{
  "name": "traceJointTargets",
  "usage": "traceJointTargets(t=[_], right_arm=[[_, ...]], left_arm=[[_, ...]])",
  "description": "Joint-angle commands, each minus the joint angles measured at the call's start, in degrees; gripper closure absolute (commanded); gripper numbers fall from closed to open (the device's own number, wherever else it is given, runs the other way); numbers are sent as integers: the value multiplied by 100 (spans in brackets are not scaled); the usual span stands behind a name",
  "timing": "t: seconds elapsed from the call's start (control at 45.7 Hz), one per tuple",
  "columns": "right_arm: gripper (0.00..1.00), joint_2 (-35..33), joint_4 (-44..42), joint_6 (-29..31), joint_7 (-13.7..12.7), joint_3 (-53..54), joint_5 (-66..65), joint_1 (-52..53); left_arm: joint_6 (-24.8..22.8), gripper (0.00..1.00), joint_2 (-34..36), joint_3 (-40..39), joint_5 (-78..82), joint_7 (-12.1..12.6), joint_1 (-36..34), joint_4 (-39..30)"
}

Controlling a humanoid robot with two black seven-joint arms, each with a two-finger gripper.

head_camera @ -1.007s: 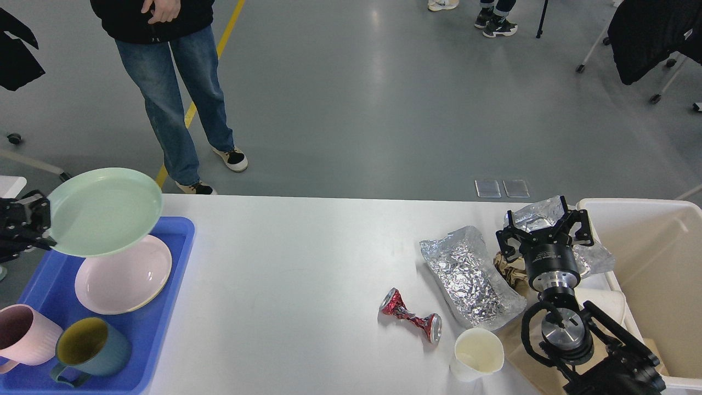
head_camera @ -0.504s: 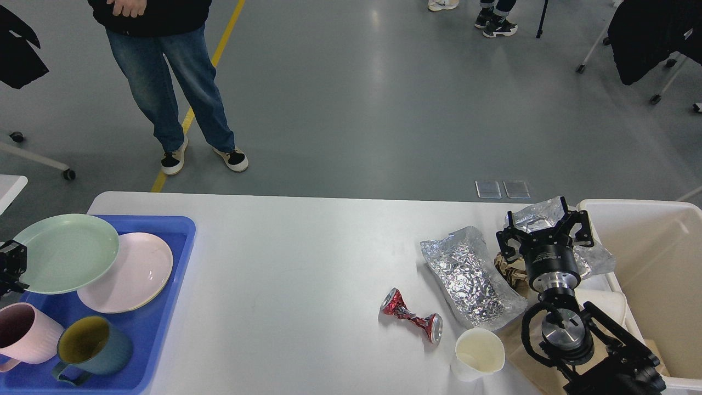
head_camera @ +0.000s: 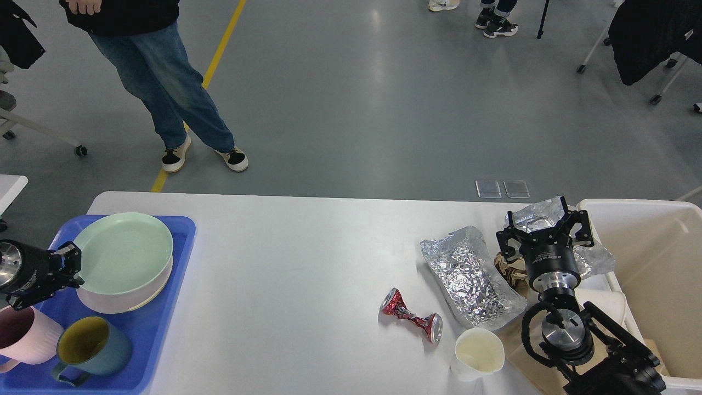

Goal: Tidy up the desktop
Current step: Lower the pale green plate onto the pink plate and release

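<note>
The white desktop (head_camera: 301, 274) holds a blue tray (head_camera: 148, 334) at the left. In the tray lies a pink plate, with a green plate (head_camera: 123, 252) held just above it. My left gripper (head_camera: 70, 265) is shut on the green plate's left rim. On the right lie a crushed red can (head_camera: 411, 315), a crinkled foil bag (head_camera: 471, 277), a white paper cup (head_camera: 478, 354), brown crumpled paper (head_camera: 510, 271) and a second piece of foil (head_camera: 540, 216). My right gripper (head_camera: 548, 227) is open, its fingers spread just above that second foil piece.
A pink mug (head_camera: 22, 334) and a teal mug (head_camera: 90, 345) stand in the tray's front. A cream-white bin (head_camera: 652, 263) stands at the table's right end. A person (head_camera: 164, 93) stands beyond the far left edge.
My left gripper carried the green plate down and to the right and brought it over the pink plate. The person stepped left. My right arm has not moved.
</note>
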Motion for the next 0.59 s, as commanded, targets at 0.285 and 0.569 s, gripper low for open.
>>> traceJointTargets(t=[0.285,0.569], right_arm=[[0,0,0,0,0,-2,0,6],[0,0,0,0,0,6,0,-3]], left_arm=[[679,100,48,14,40,35,116,-19],[900,100,4,-4,57,97,186,-36]])
